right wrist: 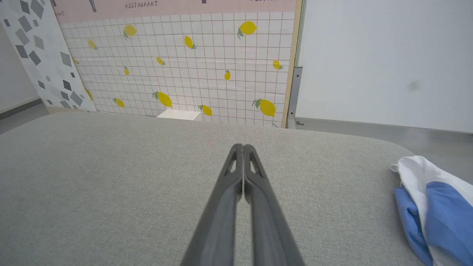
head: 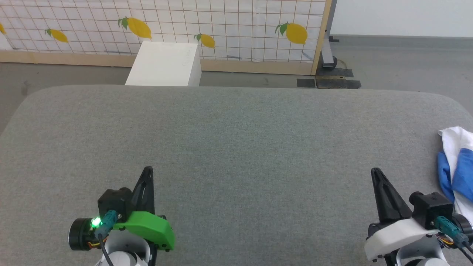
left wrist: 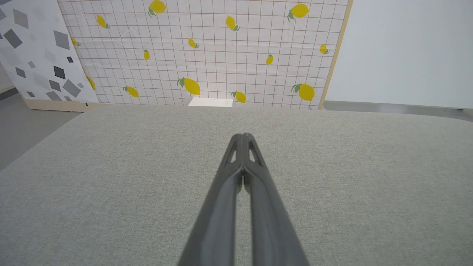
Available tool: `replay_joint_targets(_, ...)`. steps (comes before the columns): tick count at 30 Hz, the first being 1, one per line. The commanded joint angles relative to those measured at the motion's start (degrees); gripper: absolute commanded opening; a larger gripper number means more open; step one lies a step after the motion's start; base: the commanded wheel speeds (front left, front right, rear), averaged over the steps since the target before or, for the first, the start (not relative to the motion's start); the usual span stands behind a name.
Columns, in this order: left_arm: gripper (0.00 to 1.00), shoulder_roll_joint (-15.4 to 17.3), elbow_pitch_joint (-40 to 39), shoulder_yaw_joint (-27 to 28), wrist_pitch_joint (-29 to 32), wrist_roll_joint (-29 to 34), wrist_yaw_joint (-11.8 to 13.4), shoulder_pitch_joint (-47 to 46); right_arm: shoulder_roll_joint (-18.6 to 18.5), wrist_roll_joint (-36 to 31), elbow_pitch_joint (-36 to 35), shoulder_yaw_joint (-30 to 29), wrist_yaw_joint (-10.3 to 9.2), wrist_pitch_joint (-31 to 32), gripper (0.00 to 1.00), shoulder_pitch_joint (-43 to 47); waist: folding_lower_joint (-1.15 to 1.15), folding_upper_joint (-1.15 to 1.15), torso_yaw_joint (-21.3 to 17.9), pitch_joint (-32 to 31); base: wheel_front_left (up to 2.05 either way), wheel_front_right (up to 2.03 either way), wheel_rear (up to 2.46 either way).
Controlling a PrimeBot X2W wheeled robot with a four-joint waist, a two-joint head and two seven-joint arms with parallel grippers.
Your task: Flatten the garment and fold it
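**Crumpled at the Right Edge, Nearest the Right Arm**

From the head camera: garment, bunched in a white-and-blue heap at the far right edge of the grey padded surface, partly cut off by the frame. Near it, to its left, right gripper, fingers pressed together on nothing, pointing away from the robot. Well apart across the surface, left gripper, likewise closed and empty. No clear long axis in the heap. Likely calls for a rightward reach by the nearer right arm, fingers parted first, to draw the garment toward the middle for flattening.
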Motion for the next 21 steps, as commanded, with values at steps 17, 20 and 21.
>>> replay_joint_targets(17,0.0,-0.2,-2.3,1.2,2.2,2.7,0.8,1.4,0.1,-1.8,0.1,0.8,-0.07,1.5,0.0,-1.8,0.0,0.0,-0.7,0.0,0.0,0.0,0.0)
replay_joint_targets(20,0.0,-0.2,-2.6,1.3,2.6,3.0,0.8,1.5,0.1,-2.1,0.1,0.9,-0.07,1.8,0.0,-1.9,0.0,0.0,-0.8,0.0,0.0,0.0,0.0)
replay_joint_targets(21,0.0,-0.2,-2.7,1.4,2.7,3.1,0.9,1.6,0.1,-2.2,0.1,0.9,-0.07,1.8,0.0,-2.0,0.0,0.0,-0.8,0.0,0.0,0.0,0.0)
